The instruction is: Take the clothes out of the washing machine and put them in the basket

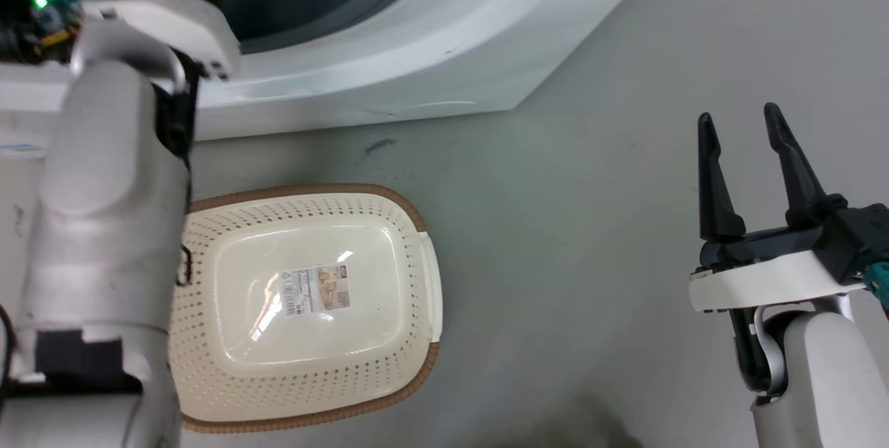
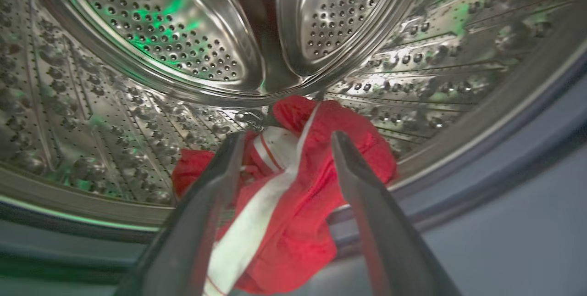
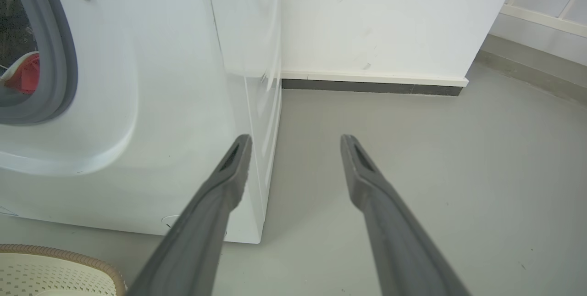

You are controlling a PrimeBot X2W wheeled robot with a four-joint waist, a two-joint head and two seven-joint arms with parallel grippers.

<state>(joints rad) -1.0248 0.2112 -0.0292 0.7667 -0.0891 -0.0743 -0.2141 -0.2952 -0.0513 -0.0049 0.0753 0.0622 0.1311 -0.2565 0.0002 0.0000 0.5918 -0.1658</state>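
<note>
Clothes (image 2: pixel 316 195), bright red with a white stripe, lie heaped at the front bottom of the washing machine's (image 1: pixel 389 66) steel drum (image 2: pixel 160 34), spilling onto the grey seal (image 3: pixel 59 57). Left pincer (image 2: pixel 286 136) is spread wide, one finger either side of the heap; contact cannot be determined. Right pincer (image 1: pixel 738 114) is wide and empty above the floor (image 1: pixel 555 226). Basket (image 1: pixel 305 191) stands on the floor just before the machine.

Your head view is softly lit: the floor (image 1: pixel 555 260) carries only faint shadows, and a white glare spot sits on the basket (image 1: pixel 406 267) bottom. Your left wrist view is dimmer. There the washing machine drum (image 2: pixel 137 34) flashes steel highlights and green reflections and bends hard at the edges, and the left gripper (image 2: pixel 288 135) jaws look soft. Your right wrist view is bright and sharp.
</note>
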